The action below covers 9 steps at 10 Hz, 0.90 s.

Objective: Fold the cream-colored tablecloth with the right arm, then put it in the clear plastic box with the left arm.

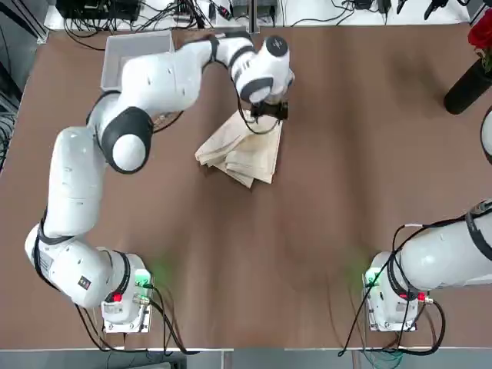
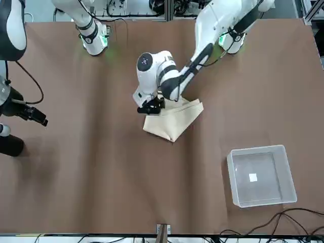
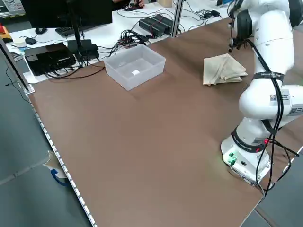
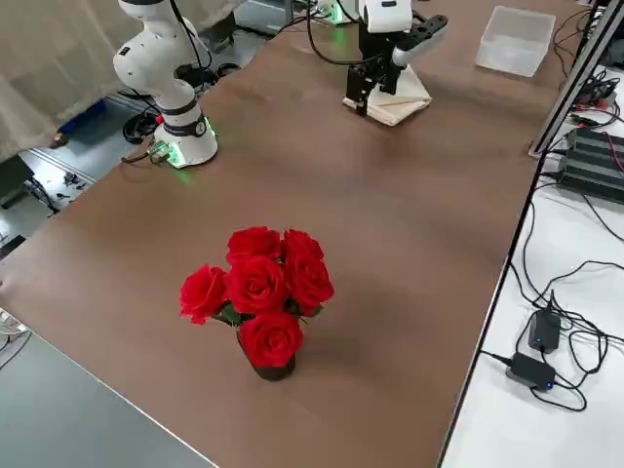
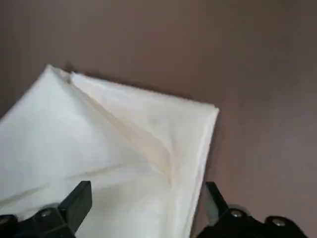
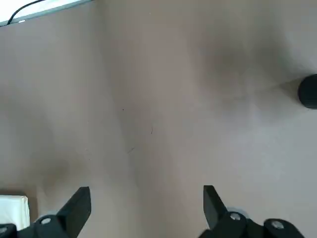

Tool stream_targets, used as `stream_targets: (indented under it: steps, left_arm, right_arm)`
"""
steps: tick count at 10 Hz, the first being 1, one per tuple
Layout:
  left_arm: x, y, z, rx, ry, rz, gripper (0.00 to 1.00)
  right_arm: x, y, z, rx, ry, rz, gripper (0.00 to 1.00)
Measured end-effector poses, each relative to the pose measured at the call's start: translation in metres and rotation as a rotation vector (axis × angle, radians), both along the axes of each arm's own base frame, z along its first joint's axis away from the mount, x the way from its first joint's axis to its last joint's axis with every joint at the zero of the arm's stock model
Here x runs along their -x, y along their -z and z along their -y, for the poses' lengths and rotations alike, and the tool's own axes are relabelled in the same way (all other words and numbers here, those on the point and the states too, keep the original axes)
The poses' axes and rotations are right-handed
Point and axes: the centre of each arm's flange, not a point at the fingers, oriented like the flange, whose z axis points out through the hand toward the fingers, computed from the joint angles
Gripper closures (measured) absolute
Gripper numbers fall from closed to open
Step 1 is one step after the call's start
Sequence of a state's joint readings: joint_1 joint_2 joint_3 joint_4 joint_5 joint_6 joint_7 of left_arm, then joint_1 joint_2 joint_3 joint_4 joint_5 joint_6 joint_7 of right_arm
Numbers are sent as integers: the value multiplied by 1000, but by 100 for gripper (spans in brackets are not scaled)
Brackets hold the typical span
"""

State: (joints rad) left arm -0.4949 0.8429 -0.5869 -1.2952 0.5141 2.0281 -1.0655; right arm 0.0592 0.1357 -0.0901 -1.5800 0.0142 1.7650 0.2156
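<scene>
L tool (image 5: 151,203), fingers wide apart, nothing held, is hovering over folded cream cloth (image 5: 124,153), prob. lining up its grasp.

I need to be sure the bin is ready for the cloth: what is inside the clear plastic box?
Just a small white patch shows on the floor of the clear plastic box; nothing covers its inside.

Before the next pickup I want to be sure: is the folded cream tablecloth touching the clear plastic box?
Apart. The left side view shows bare brown tabletop between the tablecloth and the box.
</scene>
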Motion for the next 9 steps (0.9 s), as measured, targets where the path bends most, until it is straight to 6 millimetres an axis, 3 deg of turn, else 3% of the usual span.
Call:
stream_targets:
  steps: [3,6,8,9]
  left_arm:
    - [-65,-32,-71,77,91,-153,0]
    - [-124,-51,-160,211,237,-233,0]
    - [-146,-42,-200,305,392,-236,0]
    - [-150,-29,-209,352,457,-245,0]
  right_arm:
    - [0,0,0,0,0,0,0]
    - [0,0,0,0,0,0,0]
    - [0,0,0,0,0,1,0]
    - [0,0,0,0,0,1,0]
